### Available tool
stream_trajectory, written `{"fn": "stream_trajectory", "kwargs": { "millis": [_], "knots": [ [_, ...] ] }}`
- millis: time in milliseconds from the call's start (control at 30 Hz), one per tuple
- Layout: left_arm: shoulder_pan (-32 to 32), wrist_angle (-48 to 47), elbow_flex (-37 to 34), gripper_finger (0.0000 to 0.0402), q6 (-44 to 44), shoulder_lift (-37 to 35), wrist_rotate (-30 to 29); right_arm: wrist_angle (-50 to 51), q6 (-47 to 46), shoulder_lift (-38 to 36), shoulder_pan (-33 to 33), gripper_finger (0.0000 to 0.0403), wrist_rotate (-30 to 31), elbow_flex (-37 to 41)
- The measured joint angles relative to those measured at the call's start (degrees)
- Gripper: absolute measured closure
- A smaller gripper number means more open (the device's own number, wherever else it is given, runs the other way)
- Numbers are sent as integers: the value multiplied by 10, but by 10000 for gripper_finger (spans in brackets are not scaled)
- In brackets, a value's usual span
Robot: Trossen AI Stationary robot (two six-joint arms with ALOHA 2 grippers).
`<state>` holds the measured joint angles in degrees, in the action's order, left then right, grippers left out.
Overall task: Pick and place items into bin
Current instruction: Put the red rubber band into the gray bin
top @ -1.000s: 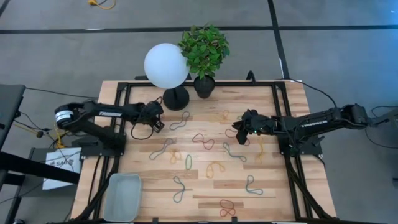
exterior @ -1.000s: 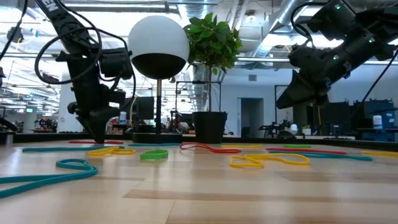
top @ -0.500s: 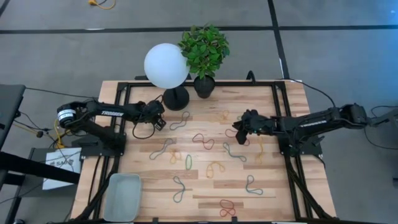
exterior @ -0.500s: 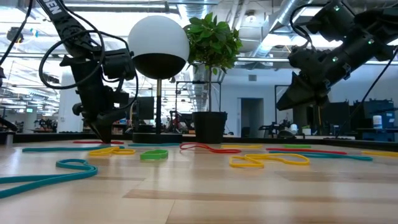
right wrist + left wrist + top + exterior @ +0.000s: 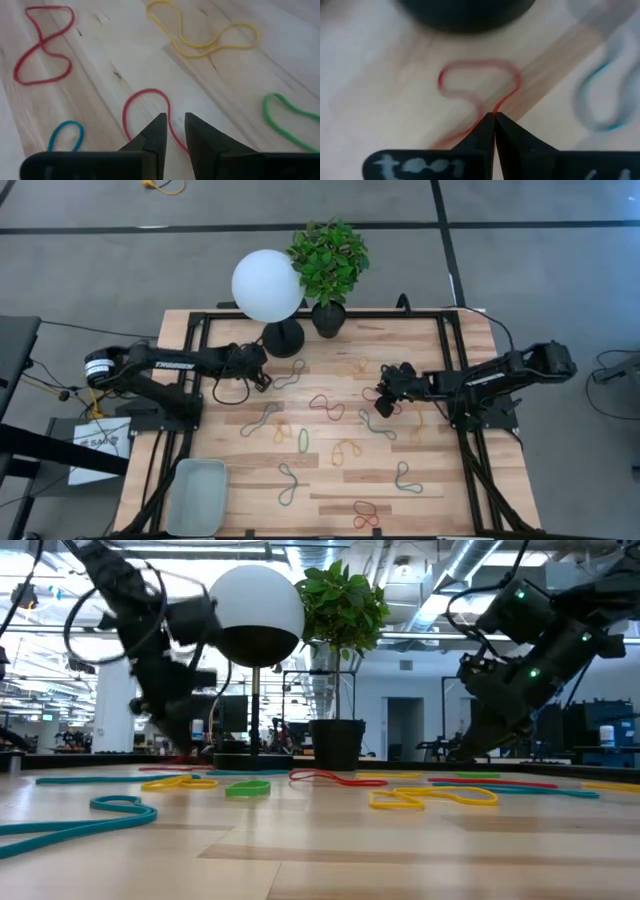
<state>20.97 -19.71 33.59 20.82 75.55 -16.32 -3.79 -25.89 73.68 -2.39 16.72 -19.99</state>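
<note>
Many coloured rubber-band items lie flat on the wooden table (image 5: 330, 480). My left gripper (image 5: 263, 376) stands by the globe lamp's black base and is shut on a red band (image 5: 477, 80). My right gripper (image 5: 383, 402) is low over the table's right half. It is open by a narrow gap (image 5: 173, 127), with one fingertip on either side of a strand of another red band (image 5: 145, 100); I cannot tell whether they touch it. The pale bin (image 5: 197, 495) sits at the near left corner, far from both grippers. My left gripper pinches the red band between its two fingertips, at the spot where the loop's two strands run together (image 5: 490, 111). The fingers slant down from the table's left side. The band's loop (image 5: 510, 75) spreads beyond the fingertips; I cannot tell whether it is clear of the wood.
The globe lamp (image 5: 267, 285) with its black base (image 5: 283, 338) and a potted plant (image 5: 328, 318) stand at the far edge, close to my left gripper. Black frame rails (image 5: 445, 360) run along the table's sides. Teal, yellow and green bands (image 5: 247, 788) lie in between.
My left gripper has moved toward the lamp base and risen a little. My right gripper has tipped down toward the table and crept toward the table's left, ending over the red band.
</note>
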Motion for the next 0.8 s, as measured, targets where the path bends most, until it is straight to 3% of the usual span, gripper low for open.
{"fn": "stream_trajectory", "kwargs": {
  "millis": [233,500,567,667,733,800],
  "knots": [
    [-101,-153,98,401,48,-114,-32,-2,-11,-27,8,339,-2,-11],
    [-292,-248,191,401,151,-226,-37,-2,-11,-55,42,339,-3,-28],
    [-339,-241,194,401,169,-240,-69,-1,-11,-55,48,339,-3,-29],
    [-386,-245,179,401,171,-240,-168,-1,-11,-55,54,339,-3,-29],
    [-398,-248,159,401,170,-224,-236,-2,-11,-55,55,339,-3,-29],
    [-396,-244,141,400,176,-205,-262,-7,-11,-55,55,339,-3,-29]
  ]
}}
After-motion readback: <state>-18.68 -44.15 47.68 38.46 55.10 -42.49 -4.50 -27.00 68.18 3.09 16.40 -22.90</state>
